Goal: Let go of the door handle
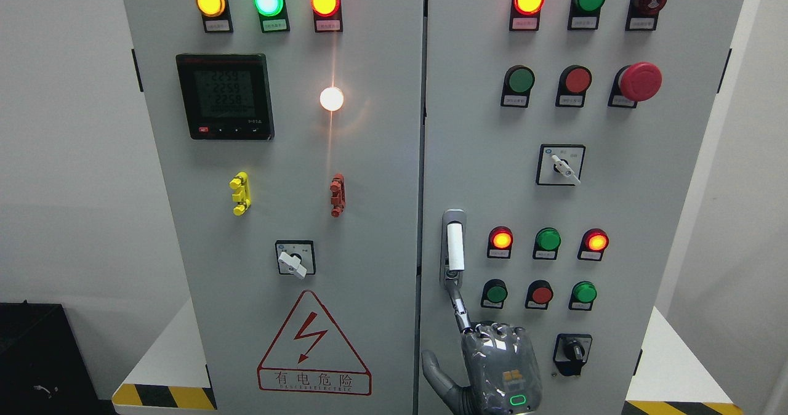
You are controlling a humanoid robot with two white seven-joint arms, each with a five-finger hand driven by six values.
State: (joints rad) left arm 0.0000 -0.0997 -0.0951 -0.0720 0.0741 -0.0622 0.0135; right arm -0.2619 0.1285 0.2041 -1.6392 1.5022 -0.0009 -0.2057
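While the cabinet (345,230) fills the head view, the only working limb is one robot hand (497,366) at the bottom edge, right of the middle. Its arm is cut off by the frame, but it is the right hand.

Head view, hand: the back of the hand faces the camera. One finger (458,307) is stretched straight up, its tip touching or just beneath the lower end of the door handle (454,247). The thumb (436,372) juts out to the picture's left. The other fingers appear folded against the palm; nothing is clamped in them. Whether the tip hooks the handle or merely rests there cannot be told.

Head view, handle: it stands upright on the right-hand door (615,205), just beside the seam between the two doors, level with a row of red and green lamps (547,240). It shows a white bar in a grey metal frame.

Handling judgement: the handle looks rigid, smooth and fixed to sheet metal, so it will not bend or give. It seems slippery rather than fragile. A hold belongs on the white bar or its lower end. For release, the finger should come off straight, clear of the nearby push buttons (539,294).

Task appears nearly done: contact is one fingertip at most.
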